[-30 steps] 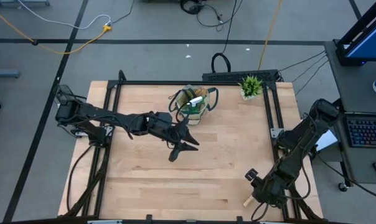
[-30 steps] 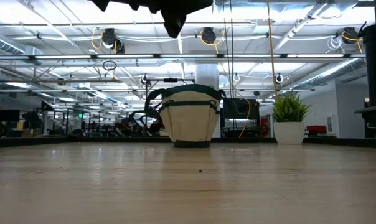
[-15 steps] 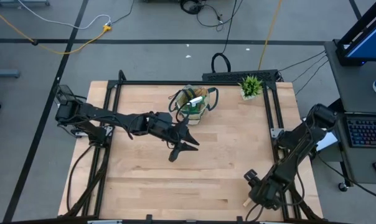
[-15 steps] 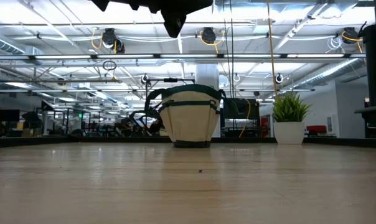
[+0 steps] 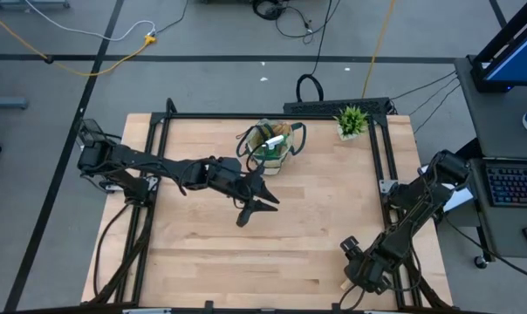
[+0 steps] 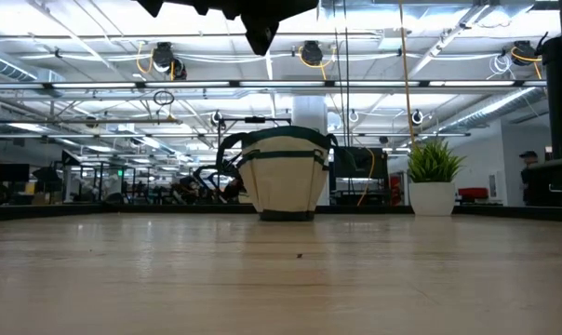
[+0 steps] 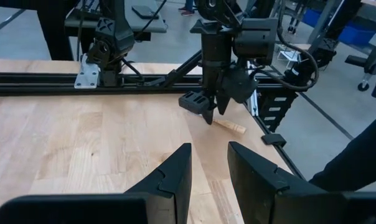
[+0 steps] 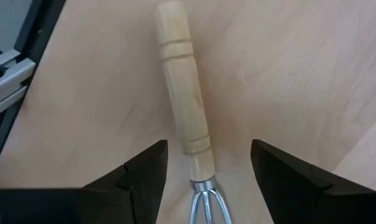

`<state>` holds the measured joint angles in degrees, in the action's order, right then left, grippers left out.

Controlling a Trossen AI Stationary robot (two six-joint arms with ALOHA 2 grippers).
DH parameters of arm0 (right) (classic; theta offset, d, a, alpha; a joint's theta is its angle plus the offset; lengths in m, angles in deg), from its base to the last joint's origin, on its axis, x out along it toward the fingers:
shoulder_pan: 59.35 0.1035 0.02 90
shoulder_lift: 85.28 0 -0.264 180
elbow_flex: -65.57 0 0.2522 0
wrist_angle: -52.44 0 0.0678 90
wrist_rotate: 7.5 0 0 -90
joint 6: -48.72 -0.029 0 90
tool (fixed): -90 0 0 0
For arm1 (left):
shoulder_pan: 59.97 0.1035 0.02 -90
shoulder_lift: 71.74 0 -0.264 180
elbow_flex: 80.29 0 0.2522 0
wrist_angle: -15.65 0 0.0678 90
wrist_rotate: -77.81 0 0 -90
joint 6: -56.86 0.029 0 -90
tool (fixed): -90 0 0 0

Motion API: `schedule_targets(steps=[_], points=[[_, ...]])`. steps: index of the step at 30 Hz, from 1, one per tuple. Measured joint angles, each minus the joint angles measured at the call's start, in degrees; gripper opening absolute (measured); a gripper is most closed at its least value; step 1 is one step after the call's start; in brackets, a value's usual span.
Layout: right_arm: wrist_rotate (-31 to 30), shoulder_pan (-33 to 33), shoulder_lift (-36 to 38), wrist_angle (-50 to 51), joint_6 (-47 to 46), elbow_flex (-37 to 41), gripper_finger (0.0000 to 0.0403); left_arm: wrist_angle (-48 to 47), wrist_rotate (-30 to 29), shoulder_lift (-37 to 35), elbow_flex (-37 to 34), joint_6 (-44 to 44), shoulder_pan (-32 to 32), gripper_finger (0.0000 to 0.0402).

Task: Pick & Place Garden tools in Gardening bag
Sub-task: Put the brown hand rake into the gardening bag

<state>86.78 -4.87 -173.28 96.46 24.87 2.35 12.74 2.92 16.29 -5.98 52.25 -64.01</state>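
bag (image 5: 270,146): upright at tabletop's far side, spray bottle (image 5: 272,139) poking out
right pincer (image 8: 206,171): wide open, straddling rake (image 8: 185,124) handle
left pincer (image 7: 210,168): empty, slightly parted

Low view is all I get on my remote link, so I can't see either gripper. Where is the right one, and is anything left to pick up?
Observer: The right gripper is down at the table's near right corner, jaws open, straddling the wooden handle of the hand rake, which lies flat on the table.
Operator: Has it gripped the rake?
Observer: No. In the right wrist view there is bare wood between each finger and the handle.
Operator: And the left arm?
Observer: The left gripper hangs over the middle of the table, just in front of the gardening bag, holding nothing.
Operator: What's in the bag?
Observer: From above, the green spray bottle shows inside it.
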Motion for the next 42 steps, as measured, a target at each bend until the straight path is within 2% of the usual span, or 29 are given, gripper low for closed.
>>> schedule_targets(steps=[9,15,20,31,42], points=[[-0.1,1.1,0.2,-4.0,-6.8,4.0,0.0221,-0.1,0.0,0.0,0.0,1.0,-1.5,0.0108],[-0.8,1.8,0.2,-4.0,-7.3,4.4,0.0216,-0.3,0.0,0.0,0.0,1.0,-2.8,0.0108],[-1.9,1.9,0.2,-3.7,-9.9,4.4,0.0181,-0.3,0.0,0.0,0.0,1.0,-4.0,0.0108],[-5.1,1.9,0.1,-3.1,-11.5,4.5,0.0062,-0.3,0.0,0.0,0.0,0.1,-6.1,0.0108],[-6.0,1.9,0.1,-1.2,-14.4,4.5,0.0056,-0.3,-0.1,0.0,0.0,-0.2,-7.4,0.0108]])
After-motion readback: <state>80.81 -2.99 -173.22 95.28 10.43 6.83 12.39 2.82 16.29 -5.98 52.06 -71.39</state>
